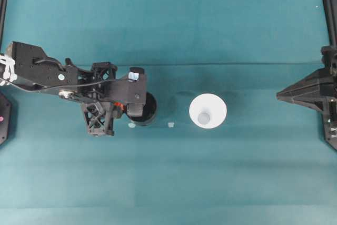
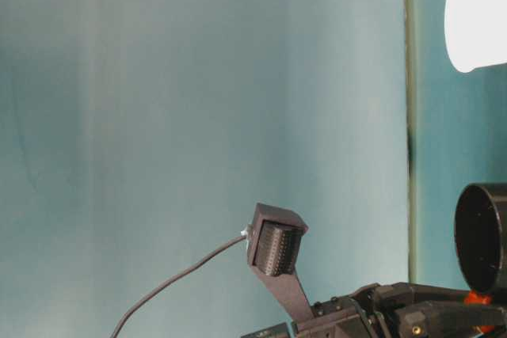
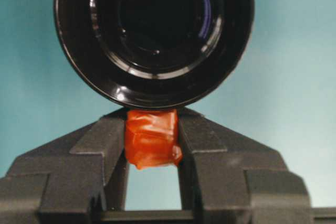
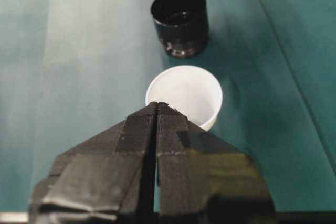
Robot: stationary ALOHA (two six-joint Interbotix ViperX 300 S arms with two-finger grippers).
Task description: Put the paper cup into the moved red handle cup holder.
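Overhead view: red handle cup holder (image 1: 147,110) is clamped by the left gripper (image 1: 124,106); paper cup (image 1: 208,111) remains unplaced, right gripper (image 4: 156,109) closed, empty.

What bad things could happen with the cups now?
1. The left hand pinches only the small red handle of the red handle cup holder, so the holder might twist or tip if pulled.
2. The paper cup stands empty and ungripped; the shut right hand could knock it over.
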